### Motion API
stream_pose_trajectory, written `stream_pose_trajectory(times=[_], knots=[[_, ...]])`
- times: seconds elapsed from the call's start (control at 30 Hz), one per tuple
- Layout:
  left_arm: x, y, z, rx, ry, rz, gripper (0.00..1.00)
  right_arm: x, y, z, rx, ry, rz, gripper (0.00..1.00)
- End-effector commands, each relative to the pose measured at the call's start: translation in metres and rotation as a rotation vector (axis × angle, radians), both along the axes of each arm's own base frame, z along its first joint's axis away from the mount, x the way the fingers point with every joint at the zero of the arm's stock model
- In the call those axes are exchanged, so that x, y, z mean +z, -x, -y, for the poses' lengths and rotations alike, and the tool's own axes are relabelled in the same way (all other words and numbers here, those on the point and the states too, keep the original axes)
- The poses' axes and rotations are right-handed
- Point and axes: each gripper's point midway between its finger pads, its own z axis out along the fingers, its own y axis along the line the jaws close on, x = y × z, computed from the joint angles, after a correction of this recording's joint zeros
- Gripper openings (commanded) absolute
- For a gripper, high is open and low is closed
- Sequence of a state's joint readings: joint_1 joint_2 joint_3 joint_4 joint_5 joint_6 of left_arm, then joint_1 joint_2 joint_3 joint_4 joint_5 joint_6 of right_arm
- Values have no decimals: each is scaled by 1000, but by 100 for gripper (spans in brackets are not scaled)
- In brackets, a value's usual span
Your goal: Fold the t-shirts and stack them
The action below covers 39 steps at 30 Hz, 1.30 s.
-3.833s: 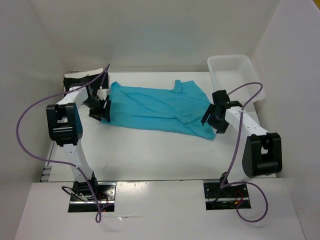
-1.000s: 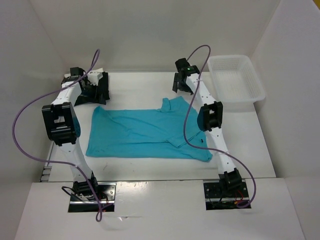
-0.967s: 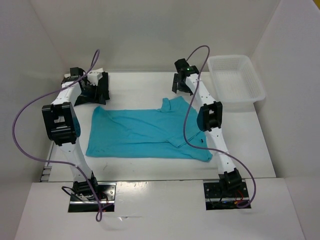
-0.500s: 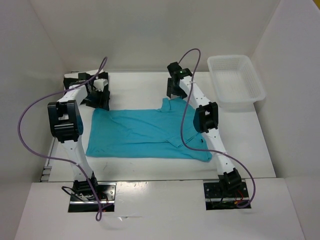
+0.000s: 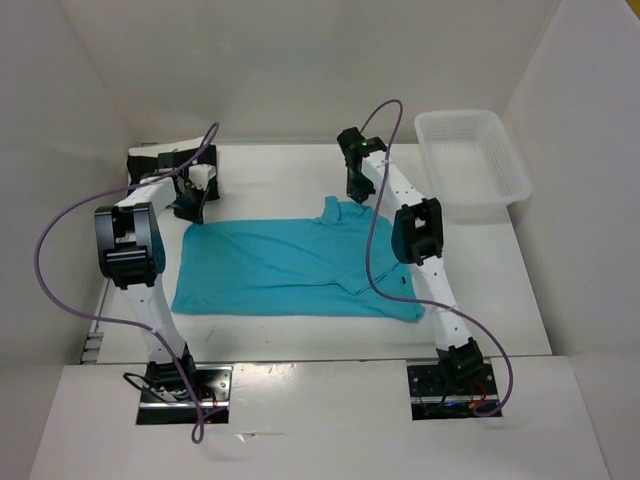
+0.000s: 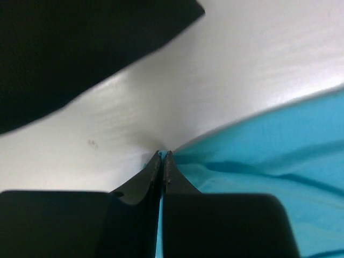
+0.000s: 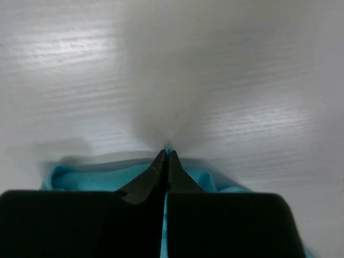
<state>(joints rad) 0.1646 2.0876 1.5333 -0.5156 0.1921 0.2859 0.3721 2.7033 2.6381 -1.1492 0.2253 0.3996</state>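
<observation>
We recorded the left gripper [image 6: 162,158] pinched shut on the far left corner of the teal t-shirt [image 5: 275,262], the right gripper [image 7: 166,156] clamped on its far edge.

t-shirt [image 5: 290,265]: teal knit cloth, matt, soft creases, thin at the hem.
tabletop [image 5: 300,330]: white, faint wood-like grain in the wrist views, satin sheen with soft glare patches.
left tool [image 6: 162,161] and right tool [image 7: 166,158]: black fingers, matt, probably plastic or rubberised; too blurred close up to tell.
basket [image 5: 470,150]: translucent white plastic, fine mesh walls, slight gloss.
arm links [image 5: 155,310]: smooth white shells, black matt joint housings.
cables [image 5: 39,262]: purple, smooth sheath, slight gloss.
enclosure walls [image 5: 320,60]: white, flat, matt.
</observation>
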Motion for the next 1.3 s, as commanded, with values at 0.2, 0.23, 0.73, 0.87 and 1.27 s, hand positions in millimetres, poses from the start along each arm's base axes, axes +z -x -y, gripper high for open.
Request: stream_pose_trajectory(times=[0.2, 0.23, 0.73, 0.87, 1.27], knots=[[92, 26, 0, -185, -111, 196, 0, 130, 100, 32, -52, -15, 156, 0], [99, 31, 0, -200, -123, 207, 0, 130, 112, 35, -61, -32, 153, 0], [55, 129, 8, -355, -210, 82, 0, 68, 244, 50, -177, -200, 26, 0], [59, 129, 9, -356, -229, 110, 0, 72, 233, 46, -167, -212, 52, 0], [107, 4, 6, -167, -222, 346, 0, 116, 90, 66, -202, -100, 229, 0]])
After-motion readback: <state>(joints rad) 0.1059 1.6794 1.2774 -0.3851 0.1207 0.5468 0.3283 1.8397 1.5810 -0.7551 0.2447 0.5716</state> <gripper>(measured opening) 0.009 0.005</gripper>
